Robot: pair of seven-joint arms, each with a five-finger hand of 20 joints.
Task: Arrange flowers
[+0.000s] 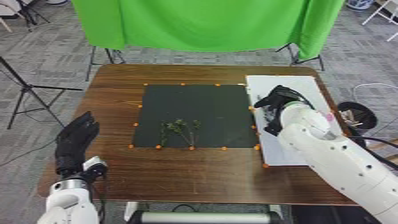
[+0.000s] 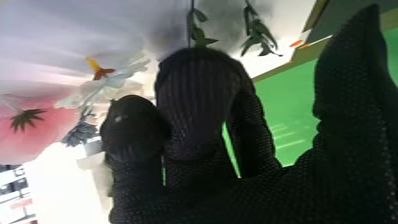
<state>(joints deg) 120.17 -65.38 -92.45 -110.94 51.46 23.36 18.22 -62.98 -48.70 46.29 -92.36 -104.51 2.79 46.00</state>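
Note:
Over the white board (image 1: 277,156), my right hand (image 1: 282,98) is held low with nothing seen in its grasp. In the right wrist view this hand (image 2: 200,110) has its thumb spread well away from loosely bent fingers. Near it lie a pink flower (image 2: 40,117), a white flower (image 2: 111,85), a grey-blue flower (image 2: 82,131) and two leafy green stems (image 2: 258,37). Thin green sprigs (image 1: 180,131) lie on the lower middle of the dark mat (image 1: 191,102). My left hand (image 1: 78,135) is at the table's left edge, fingers partly bent.
Orange markers (image 1: 225,148) line the mat and board on the brown table (image 1: 178,172). Beyond the table's right edge stands a black bin (image 1: 357,115). A green cloth (image 1: 209,25) hangs behind the far edge, and a tripod (image 1: 27,85) stands at the left.

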